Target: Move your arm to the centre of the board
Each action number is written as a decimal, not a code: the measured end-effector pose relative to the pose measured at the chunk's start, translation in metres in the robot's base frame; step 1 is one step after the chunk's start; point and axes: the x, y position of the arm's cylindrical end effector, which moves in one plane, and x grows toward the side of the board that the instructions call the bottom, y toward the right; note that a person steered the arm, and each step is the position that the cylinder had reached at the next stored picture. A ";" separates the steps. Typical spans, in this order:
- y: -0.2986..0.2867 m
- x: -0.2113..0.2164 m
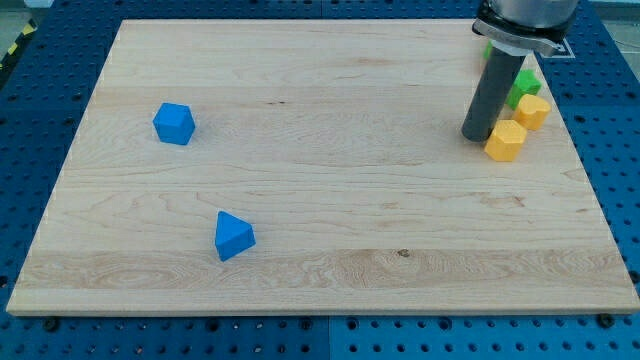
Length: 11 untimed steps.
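My tip point(478, 136) sits at the board's point(330, 180) right side – well off centre, touching or nearly touching a yellow block point(506, 140). Rod only, no fingers. Second yellow block point(532, 111) and green block point(524, 84) behind, partly hidden – shapes unclear. Blue cube point(174, 123), blue wedge-like block point(234, 236) far left.

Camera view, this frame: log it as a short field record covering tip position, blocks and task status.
tip: my tip rests near the right edge of the board, upper half
nearest blocks: yellow block just right of the tip; second yellow block and green block behind it
far blocks: blue cube at upper left; blue wedge-like block at lower left
task status: tip not yet at the board's centre
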 end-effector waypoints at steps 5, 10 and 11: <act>0.041 0.034; 0.026 0.057; 0.000 0.057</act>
